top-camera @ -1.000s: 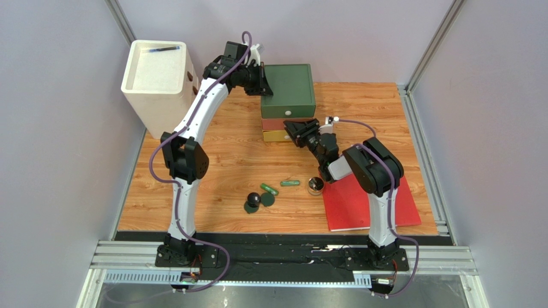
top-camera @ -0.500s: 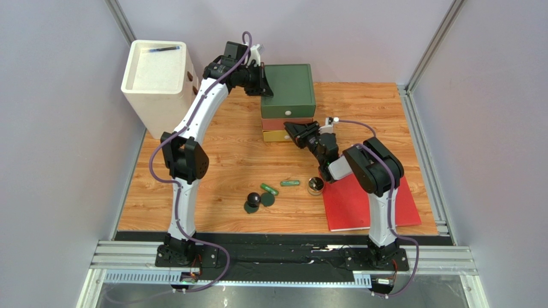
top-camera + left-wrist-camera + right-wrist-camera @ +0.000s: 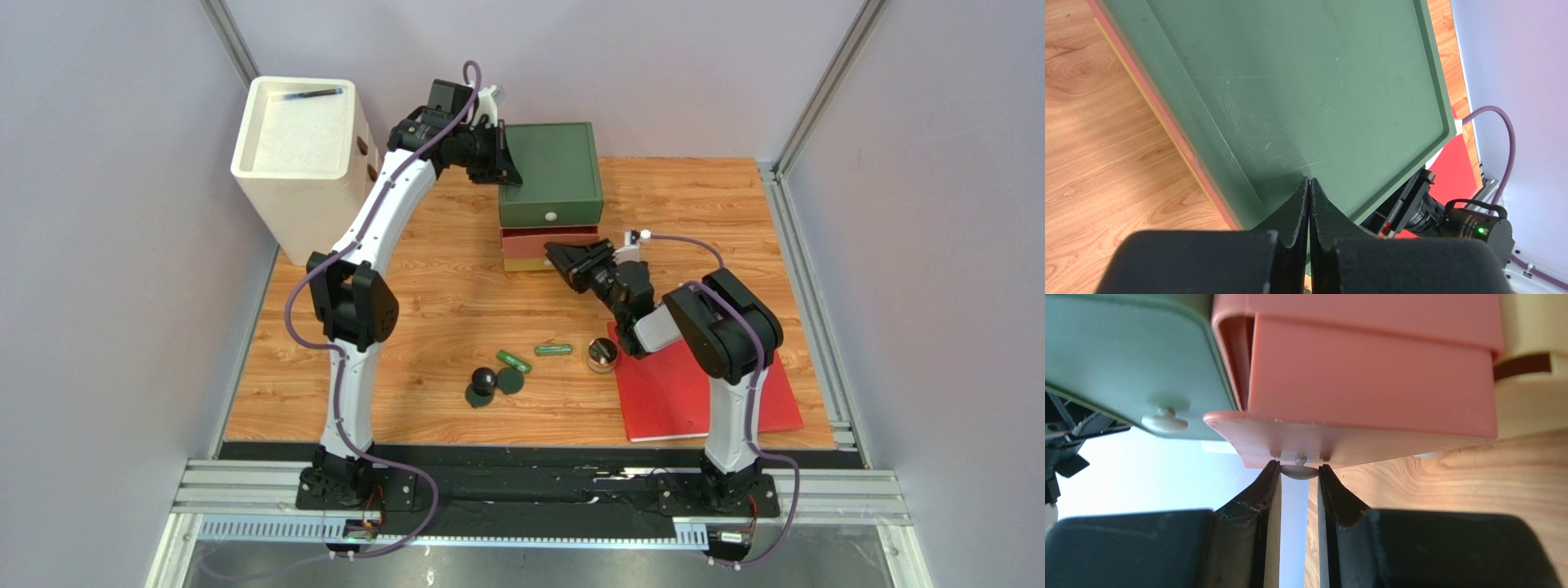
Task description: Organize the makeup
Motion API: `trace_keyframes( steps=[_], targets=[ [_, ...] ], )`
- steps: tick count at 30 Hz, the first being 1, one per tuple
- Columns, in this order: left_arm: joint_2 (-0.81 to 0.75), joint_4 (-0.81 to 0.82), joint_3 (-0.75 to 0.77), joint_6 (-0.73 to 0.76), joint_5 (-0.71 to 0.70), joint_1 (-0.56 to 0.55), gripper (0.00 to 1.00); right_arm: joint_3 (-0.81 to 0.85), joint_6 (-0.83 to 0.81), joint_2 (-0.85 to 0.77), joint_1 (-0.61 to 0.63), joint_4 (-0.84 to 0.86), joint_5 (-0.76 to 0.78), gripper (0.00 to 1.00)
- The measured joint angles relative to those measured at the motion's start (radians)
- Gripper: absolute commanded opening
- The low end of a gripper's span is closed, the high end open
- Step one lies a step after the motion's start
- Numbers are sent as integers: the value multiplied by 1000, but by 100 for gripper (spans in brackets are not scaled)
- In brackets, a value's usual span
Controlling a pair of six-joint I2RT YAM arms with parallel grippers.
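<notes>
Wooden surface [image 3: 417, 306], and we've got right tool [image 3: 1298, 468] clamped on the pink drawer [image 3: 1364, 380] knob [image 3: 1300, 473], closed left tool [image 3: 1309, 182] seemingly bracing the green top [image 3: 1321, 92].

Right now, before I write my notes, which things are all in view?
drawer unit: one, green top, far middle
pink drawer: one, pulled partly out, white knob
slim tubes: two, green, table centre
round compacts: two, dark green, beside tubes
ball: one, black, beside compacts
round jar: one, dark, at book corner
book: one, red, near right
bin: one, white, far left
left gripper: shut, over green top
right gripper: shut on knob
</notes>
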Motion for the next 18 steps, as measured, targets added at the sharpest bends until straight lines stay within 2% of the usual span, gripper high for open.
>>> trace_keyframes(
  steps=[15,17,18],
  targets=[
    [3,-3,4,0,1,0,0,-139,-21,-158,19,-80,-56,0],
    [3,-3,4,0,0,0,0,-150,-27,-172,24,-92,-57,3],
    [3,-3,4,0,1,0,0,-154,-31,-179,27,-103,-58,10]
  ],
)
